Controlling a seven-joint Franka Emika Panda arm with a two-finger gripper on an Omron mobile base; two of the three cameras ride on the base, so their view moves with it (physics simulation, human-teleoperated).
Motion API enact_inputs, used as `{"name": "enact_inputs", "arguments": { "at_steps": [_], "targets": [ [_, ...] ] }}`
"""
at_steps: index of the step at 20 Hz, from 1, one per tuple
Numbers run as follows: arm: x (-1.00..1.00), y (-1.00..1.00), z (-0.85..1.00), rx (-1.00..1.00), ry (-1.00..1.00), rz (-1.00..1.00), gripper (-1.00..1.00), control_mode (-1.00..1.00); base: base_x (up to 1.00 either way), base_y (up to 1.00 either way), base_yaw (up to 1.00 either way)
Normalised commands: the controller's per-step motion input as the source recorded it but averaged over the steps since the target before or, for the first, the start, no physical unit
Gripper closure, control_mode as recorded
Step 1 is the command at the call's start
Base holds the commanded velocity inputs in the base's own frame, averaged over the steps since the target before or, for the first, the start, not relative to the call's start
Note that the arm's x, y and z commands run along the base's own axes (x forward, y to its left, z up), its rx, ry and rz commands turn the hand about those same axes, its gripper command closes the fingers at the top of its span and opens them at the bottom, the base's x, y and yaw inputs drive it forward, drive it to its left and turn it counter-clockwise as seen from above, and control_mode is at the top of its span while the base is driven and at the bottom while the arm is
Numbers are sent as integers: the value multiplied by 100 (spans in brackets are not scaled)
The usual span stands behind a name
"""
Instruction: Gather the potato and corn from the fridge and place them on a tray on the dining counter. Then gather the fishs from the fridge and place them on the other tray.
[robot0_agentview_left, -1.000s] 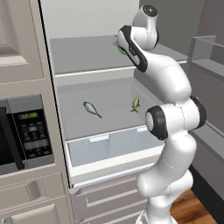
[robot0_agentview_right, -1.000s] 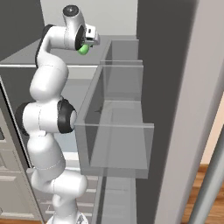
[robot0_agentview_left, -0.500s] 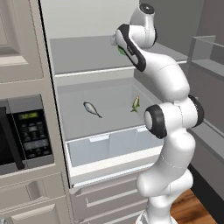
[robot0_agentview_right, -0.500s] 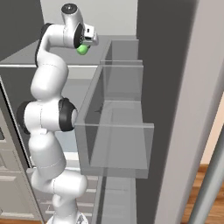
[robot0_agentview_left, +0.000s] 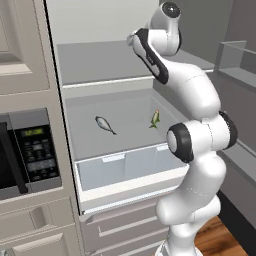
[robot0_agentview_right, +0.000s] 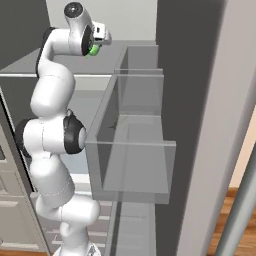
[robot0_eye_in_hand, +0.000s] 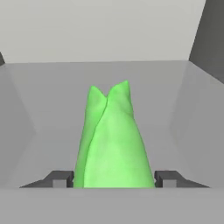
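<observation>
Since the corn (robot0_eye_in_hand: 113, 144) sits directly between the gripper (robot0_eye_in_hand: 113, 178) fingertips above the fridge's upper shelf (robot0_eye_in_hand: 48, 100), clamped at its thick middle, it looks stiff, light and slightly slick.

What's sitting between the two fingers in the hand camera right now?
The corn, its bright green husk filling the gap between the fingers in the hand view, above the grey fridge shelf.

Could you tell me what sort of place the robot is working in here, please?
It looks like a home kitchen, rendered. An open fridge with shelves and door bins holds two fish, a microwave sits in pale cabinets, and the gripper is closed on a green corn cob.
</observation>
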Motion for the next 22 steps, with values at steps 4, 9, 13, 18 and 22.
{"name": "enact_inputs", "arguments": {
  "at_steps": [4,9,13,18,22],
  "targets": [
    [-87,0,6,1,-44,-2,100,-100,0,0,0],
    [-43,0,-7,7,-31,-2,100,-100,0,0,0],
    [-91,0,78,0,9,-8,100,-100,0,0,0],
    [-100,0,40,1,7,-10,100,-100,0,0,0],
    [-100,0,-1,0,25,-4,100,-100,0,0,0]
  ]
}}
